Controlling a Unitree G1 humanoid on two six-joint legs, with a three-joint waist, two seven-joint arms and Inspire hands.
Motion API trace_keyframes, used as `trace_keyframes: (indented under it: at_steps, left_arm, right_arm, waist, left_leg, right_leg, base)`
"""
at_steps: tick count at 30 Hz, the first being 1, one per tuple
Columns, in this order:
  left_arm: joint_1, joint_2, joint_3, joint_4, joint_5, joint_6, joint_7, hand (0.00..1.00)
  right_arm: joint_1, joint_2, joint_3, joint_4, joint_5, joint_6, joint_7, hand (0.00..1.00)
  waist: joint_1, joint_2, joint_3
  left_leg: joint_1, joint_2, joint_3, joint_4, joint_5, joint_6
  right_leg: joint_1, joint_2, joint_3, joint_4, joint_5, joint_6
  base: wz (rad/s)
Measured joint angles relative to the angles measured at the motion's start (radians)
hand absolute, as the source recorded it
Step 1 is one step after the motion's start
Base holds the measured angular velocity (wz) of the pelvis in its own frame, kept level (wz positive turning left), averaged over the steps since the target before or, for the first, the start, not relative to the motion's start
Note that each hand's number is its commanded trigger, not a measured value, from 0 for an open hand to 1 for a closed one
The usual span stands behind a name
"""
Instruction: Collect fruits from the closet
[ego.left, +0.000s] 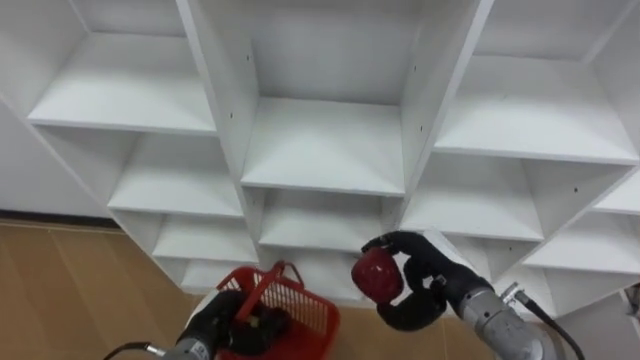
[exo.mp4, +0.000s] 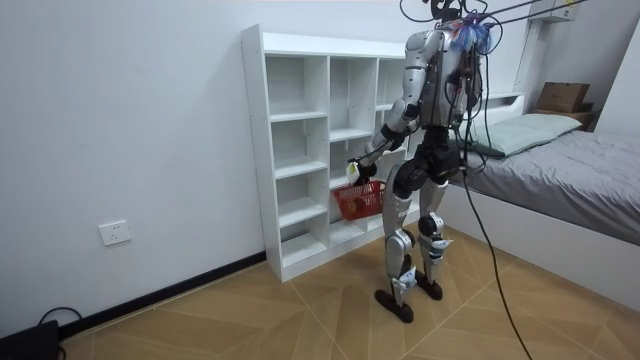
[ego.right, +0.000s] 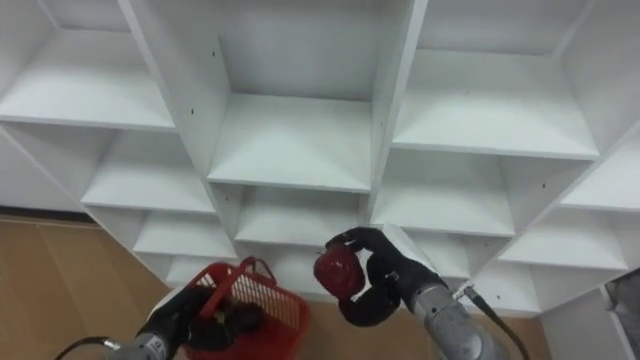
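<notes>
- Fingers and thumb of the right hand (ego.left: 425, 282) are curled round a red fruit (ego.left: 377, 277), low and right of centre in the eye views. The fingers arch over its top and the thumb hooks in beneath it.
- The right forearm comes up from the lower right corner, with the wrist bent so the palm faces the frame's left and the fruit sits on the hand's left side.
- The red fruit is held in the air in front of the lower shelves of the white closet (ego.left: 325, 150), just right of and slightly above the red basket (ego.left: 305, 305), without touching it.
- The left hand (ego.left: 235, 325) shows at the bottom edge, left of centre. Its dark fingers are curled into the basket's near side and grip it; whether they hold the rim or a handle cannot be told.
- The basket's red plastic handles stand up at its far side, and behind it lies the wooden floor (ego.left: 80, 290).
- In the room view the robot stands upright on both feet close before the closet (exo.mp4: 300, 150), with its near arm bent forward and the basket (exo.mp4: 358, 200) hanging at hip height between its body and the shelves.
- A bed (exo.mp4: 570, 170) is at the right of the room view and a wall socket (exo.mp4: 116, 232) sits low on the left wall.
</notes>
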Motion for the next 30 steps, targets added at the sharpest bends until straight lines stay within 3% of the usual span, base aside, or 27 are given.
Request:
trace_keyframes:
  at_steps: [5,16,30]
  left_arm:
    - [0.0,-0.007,-0.009,-0.03,-0.001,0.0,-0.018,1.0]
    - [-0.003,-0.02,-0.009,-0.059,-0.003,-0.001,-0.036,1.0]
    - [-0.006,-0.023,-0.074,-0.059,-0.019,-0.002,-0.074,1.0]
  right_arm:
    - [0.002,0.033,0.038,0.001,0.02,0.003,0.051,1.0]
    - [0.0,0.077,0.061,0.013,-0.002,0.006,0.065,1.0]
    - [-0.022,0.085,0.112,0.08,-0.016,0.007,0.094,1.0]
  waist:
    - [0.003,0.0,0.0003]
    - [-0.001,0.0,0.0061]
    - [0.001,0.002,0.0094]
  left_leg:
    - [0.004,0.007,0.021,0.001,-0.006,-0.003]
    - [-0.004,0.012,0.026,0.001,-0.008,-0.005]
    - [-0.015,0.013,0.027,0.008,-0.009,-0.006]
  right_leg:
    - [-0.004,0.009,0.025,0.002,0.0,-0.001]
    - [-0.014,0.013,0.029,0.004,0.0,-0.003]
    - [-0.023,0.013,0.03,0.007,0.0,-0.004]
  base:
    - [-0.12]
    - [-0.01]
    - [0.0]
